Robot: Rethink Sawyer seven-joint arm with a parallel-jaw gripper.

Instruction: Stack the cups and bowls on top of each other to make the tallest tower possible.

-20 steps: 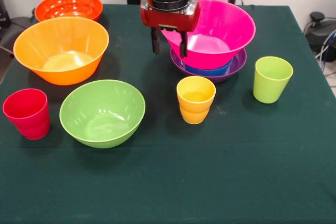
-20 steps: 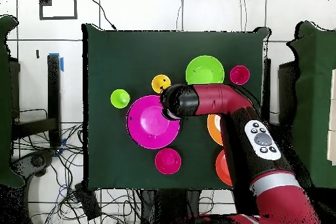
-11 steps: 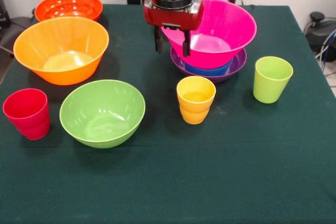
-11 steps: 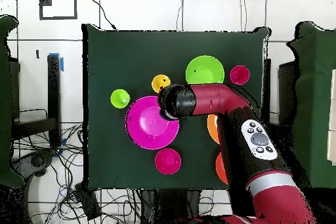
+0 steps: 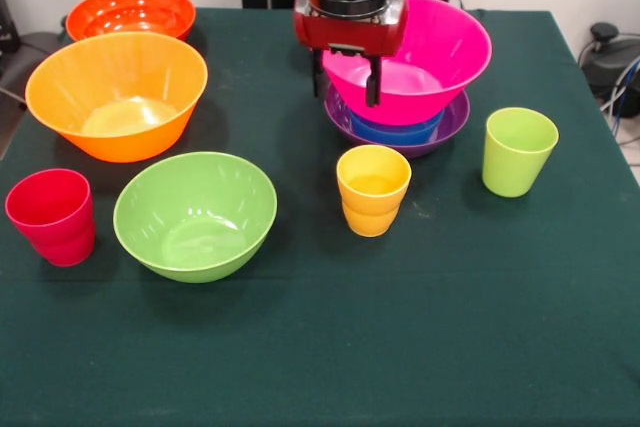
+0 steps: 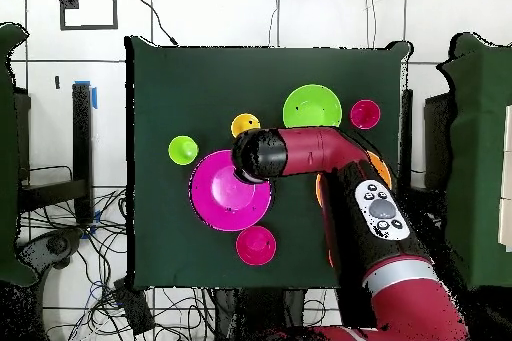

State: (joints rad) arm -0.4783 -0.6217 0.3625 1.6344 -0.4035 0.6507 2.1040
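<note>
Three glossy plastic cups stand on the green-clothed bench (image 5: 500,327), well apart from one another: a red cup (image 5: 52,216) near the left edge, a yellow cup (image 5: 372,189) around the middle, and a lime green cup (image 5: 518,151) toward the right edge. Each is a narrow tumbler, the red and yellow ones with a ridged lower half.

Seven round, smooth bowls show. The tower (image 5: 400,112) toward the back edge has three: a shallow purple bowl (image 5: 450,125) lowest, a small blue bowl (image 5: 395,132) nested in it, and a large flaring pink bowl (image 5: 440,52) tilted on top. A red-orange bowl (image 5: 130,11) sits at the back left corner, a light orange bowl (image 5: 116,93) just in front of it, a lime green bowl (image 5: 195,214) nearer the front. The overhead view adds a small red bowl (image 6: 256,245).

The end effector (image 5: 346,80) hangs at the pink bowl's left rim, fingers spread and released, both outside the wall.
</note>
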